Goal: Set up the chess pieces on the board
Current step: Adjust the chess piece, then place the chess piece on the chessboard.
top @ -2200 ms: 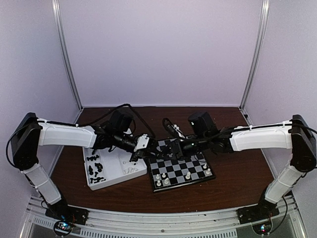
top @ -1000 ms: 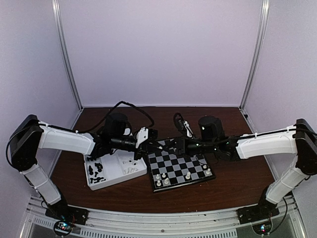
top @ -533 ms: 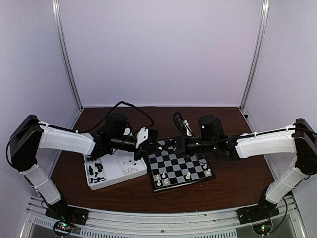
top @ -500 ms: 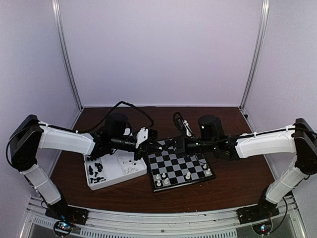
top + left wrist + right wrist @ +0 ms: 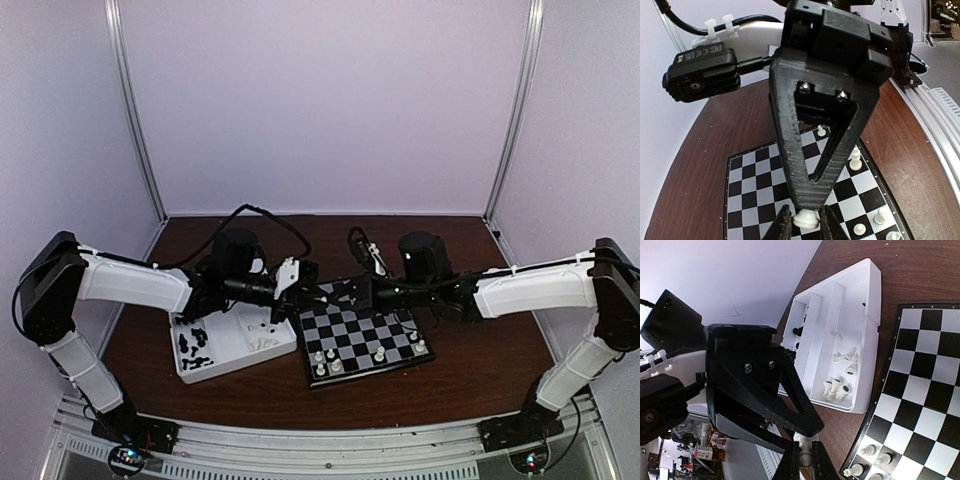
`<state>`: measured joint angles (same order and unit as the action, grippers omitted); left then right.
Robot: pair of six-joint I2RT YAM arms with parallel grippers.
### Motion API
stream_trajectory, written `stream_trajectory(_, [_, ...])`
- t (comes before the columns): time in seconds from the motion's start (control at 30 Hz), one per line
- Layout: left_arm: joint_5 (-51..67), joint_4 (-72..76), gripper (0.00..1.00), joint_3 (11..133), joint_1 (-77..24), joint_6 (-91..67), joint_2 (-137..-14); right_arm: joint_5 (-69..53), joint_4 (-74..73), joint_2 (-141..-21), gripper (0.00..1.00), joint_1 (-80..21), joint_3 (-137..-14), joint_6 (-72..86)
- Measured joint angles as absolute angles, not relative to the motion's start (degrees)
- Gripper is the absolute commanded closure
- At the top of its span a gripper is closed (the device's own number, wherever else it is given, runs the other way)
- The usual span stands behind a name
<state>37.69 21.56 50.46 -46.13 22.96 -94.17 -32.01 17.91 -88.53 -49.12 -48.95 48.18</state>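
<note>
Both arms reach nearly level over the table, the left gripper coming from 9 o'clock and the right gripper from 3 o'clock. Their tips meet nose to nose above the 11 o'clock corner of the board.

One cream piece hangs in the air between them, clear of the squares. The left wrist view shows it pinched between the left fingertips, with the point of a right finger coming down onto it from 12 o'clock. The right wrist view shows the same piece clamped between the right fingertips, with the left gripper's point meeting it from above. Each tool is closed on that one piece, crosswise to the other. In the right wrist view its long axis runs up and down the picture, its round head end down between the right fingertips. Overhead it shows only as a small pale spot between the tips.

The board lies skewed, its near edge rising toward 3 o'clock. A few standing pieces, all cream, are upright along its 6 o'clock rows.

The tray sits just beside the board at 9 o'clock. Overhead, black pieces fill its 9 o'clock part. Only the right wrist view shows its long compartments, with loose cream pieces lying on their sides in the one nearest the board.
</note>
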Motion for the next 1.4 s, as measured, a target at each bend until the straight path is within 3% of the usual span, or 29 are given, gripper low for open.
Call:
stream_trajectory(0.17, [37.3, 21.8, 0.53, 49.9, -46.2, 22.9, -93.4, -31.6, 14.2, -87.9, 1.0, -48.8, -49.6, 46.8])
stream_trajectory(0.37, [34.8, 23.6, 0.34, 46.3, -46.2, 21.2, -89.4, -28.0, 0.6, -83.0, 1.0, -47.3, -51.2, 42.1])
stream_trajectory(0.43, [33.4, 24.5, 0.18, 44.8, -46.2, 19.8, -87.7, -25.6, -5.7, -81.6, 0.99, -46.9, -53.2, 39.7])
stream_trajectory(0.47, [32.7, 24.6, 0.05, 43.9, -46.2, 18.8, -86.5, -24.3, -8.9, -81.3, 0.99, -46.9, -54.5, 38.5])
stream_trajectory(0.5, [32.1, 24.6, 0.03, 43.4, -46.2, 18.5, -85.7, -22.7, -13.0, -81.0, 0.98, -46.8, -56.4, 36.8])
stream_trajectory(0.87, [18.0, 18.1, 0.02, 42.7, -46.2, 3.4, -75.6, -10.7, -41.4, -83.3, 0.94, -46.8, -68.1, 25.4])
stream_trajectory(1.2, [-0.7, -3.5, 0.02, 50.5, -46.2, -12.9, -74.6, -7.3, -48.9, -90.8, 0.94, -46.8, -69.4, 23.2])
stream_trajectory(1.4, [-4.7, -12.4, 0.04, 51.0, -45.8, -17.0, -74.7, -5.5, -50.7, -94.4, 0.94, -46.5, -70.2, 22.8])
